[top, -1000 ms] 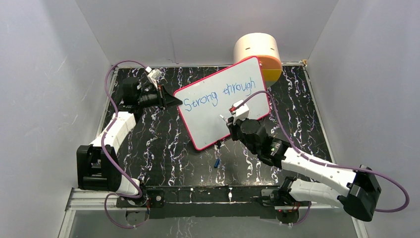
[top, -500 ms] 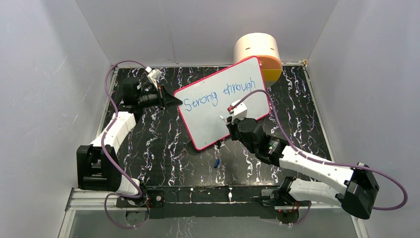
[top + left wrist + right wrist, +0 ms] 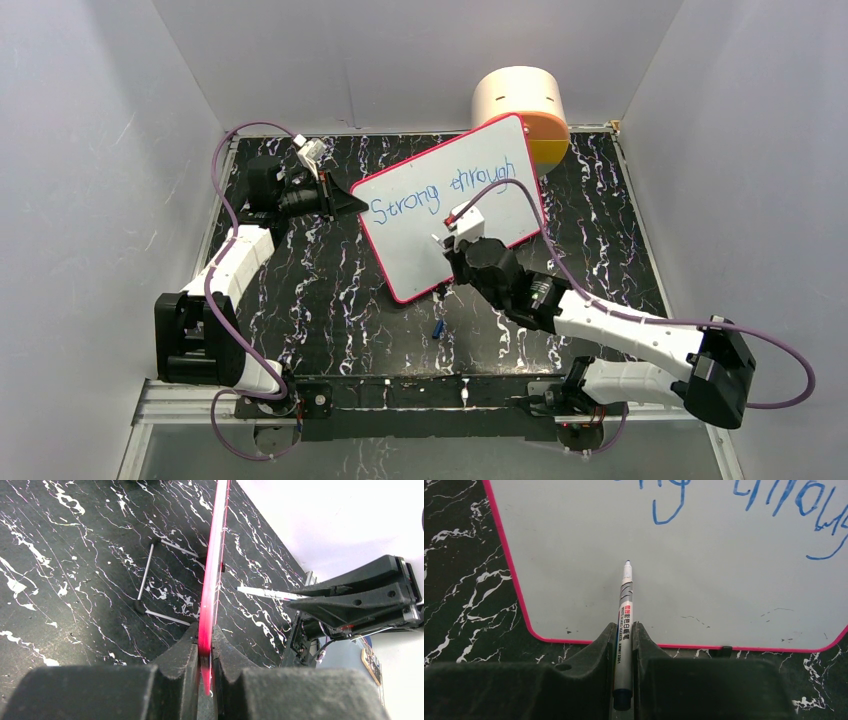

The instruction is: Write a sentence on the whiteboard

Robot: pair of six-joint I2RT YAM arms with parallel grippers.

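The whiteboard (image 3: 425,255), pink-framed, stands tilted on the black marbled table. The sentence (image 3: 405,206) on it reads "Strong through" in blue on one line. My left gripper (image 3: 355,203) is shut on the board's left edge; the left wrist view shows the pink frame (image 3: 214,560) pinched between the fingers of the left gripper (image 3: 204,632). My right gripper (image 3: 447,243) is shut on a white marker (image 3: 625,610). The marker's blue tip (image 3: 627,562) points at the bare board (image 3: 724,575) below the writing. I cannot tell whether the tip touches the board.
A cream cylinder with an orange part (image 3: 520,100) stands behind the board's upper right corner. A small blue cap (image 3: 438,328) lies on the table below the board. A wire stand (image 3: 147,577) sits behind the board. White walls close in three sides.
My right arm has slid left along the board, carrying the marker from the middle toward the area under "Strong". The left arm and the board have not moved.
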